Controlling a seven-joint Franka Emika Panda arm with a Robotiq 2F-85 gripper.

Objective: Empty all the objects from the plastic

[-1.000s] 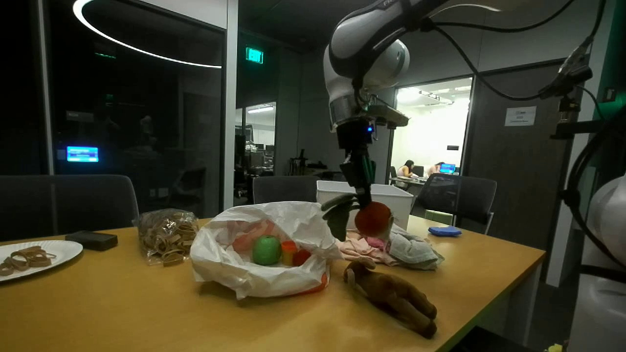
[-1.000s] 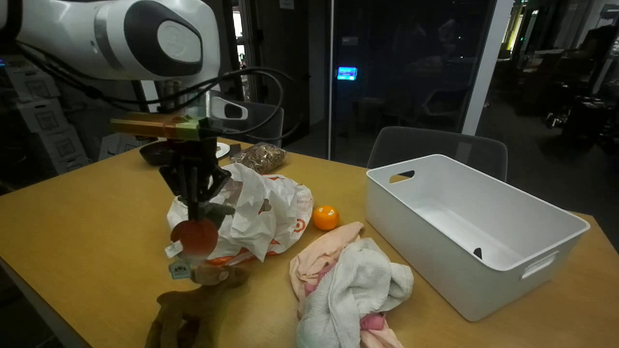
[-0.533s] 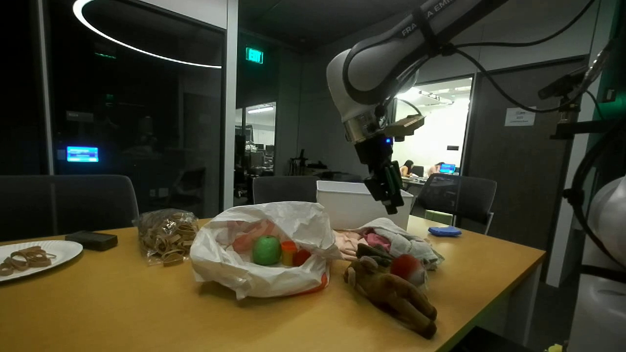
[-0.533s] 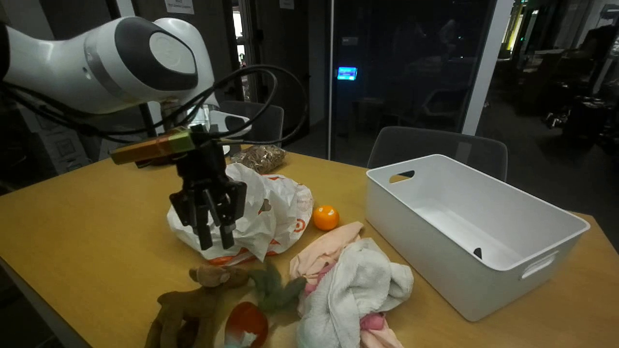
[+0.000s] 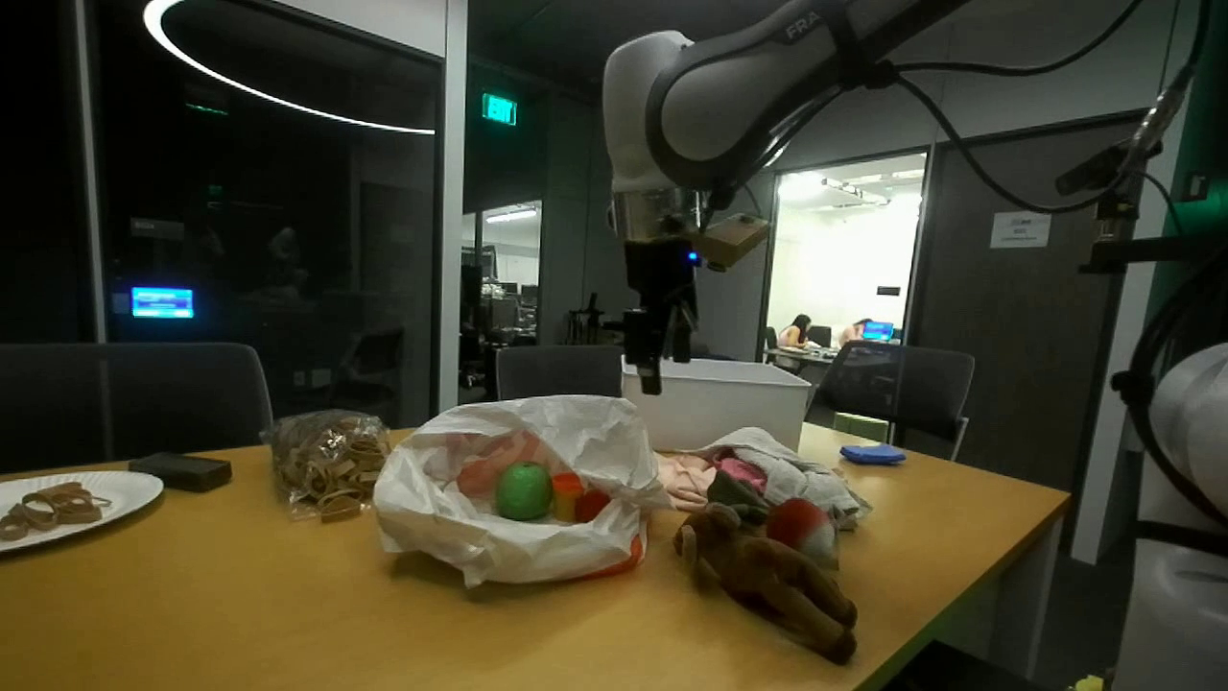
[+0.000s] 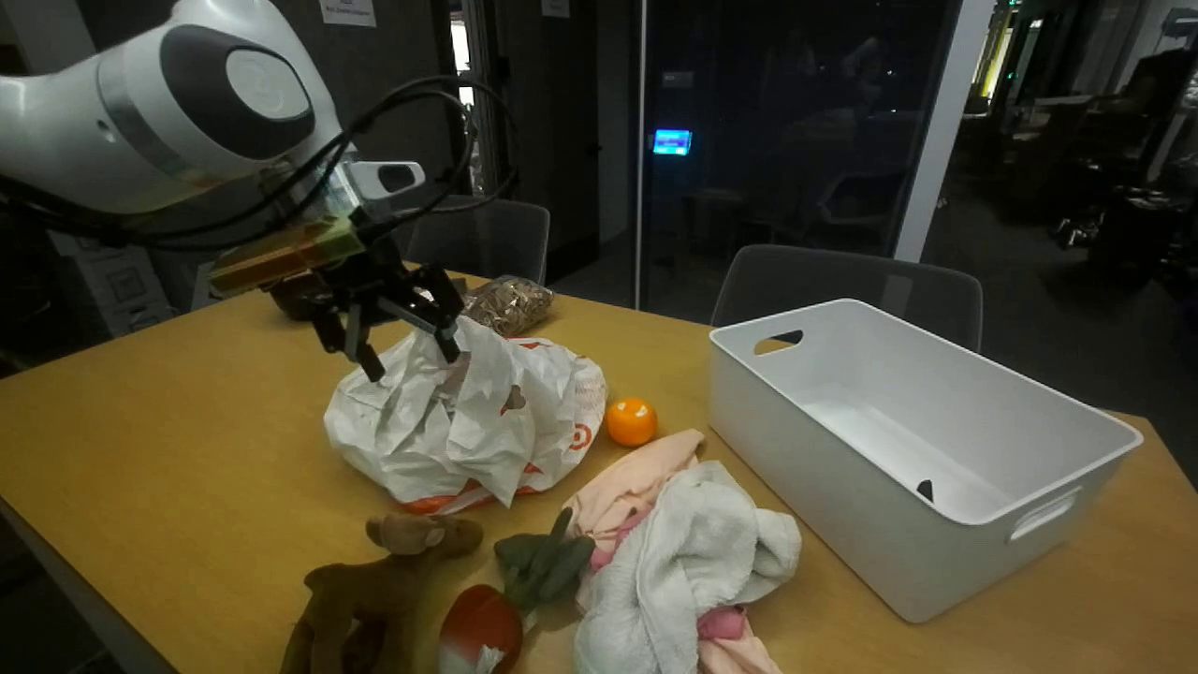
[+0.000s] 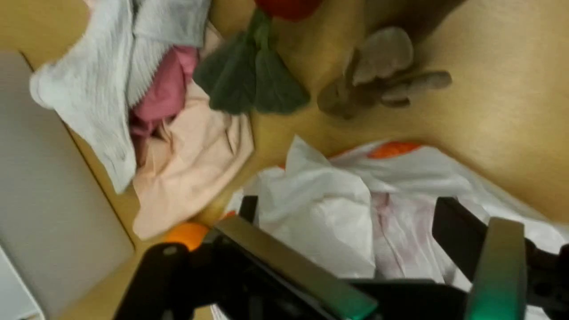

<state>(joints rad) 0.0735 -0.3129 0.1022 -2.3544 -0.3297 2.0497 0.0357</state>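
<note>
Red-and-white plush radish (image 6: 479,620), held a second earlier, lay on the tan table (image 6: 187,449) beside the brown plush animal (image 6: 363,582); jaws stood wide apart, empty, above the white plastic bag (image 5: 518,557), where round green fruit (image 5: 523,491) remained: emptying looked unfinished

Premises: an office, of the meeting-room kind. Grounds: a broad flat wood-toned table (image 5: 288,605) with grey mesh-backed chairs (image 6: 842,273) along its edge; a tall, dark, pale-framed glass partition (image 5: 288,211); a green illuminated exit sign (image 5: 499,109); a white paper notice (image 5: 1020,229), wording illegible, on a dark flat door (image 5: 1017,355). Through a bright rectangular opening (image 5: 854,235), a dark-haired person (image 5: 795,332) is seen at a desk (image 5: 815,355) near a blue-lit computer screen (image 5: 877,331).
</note>
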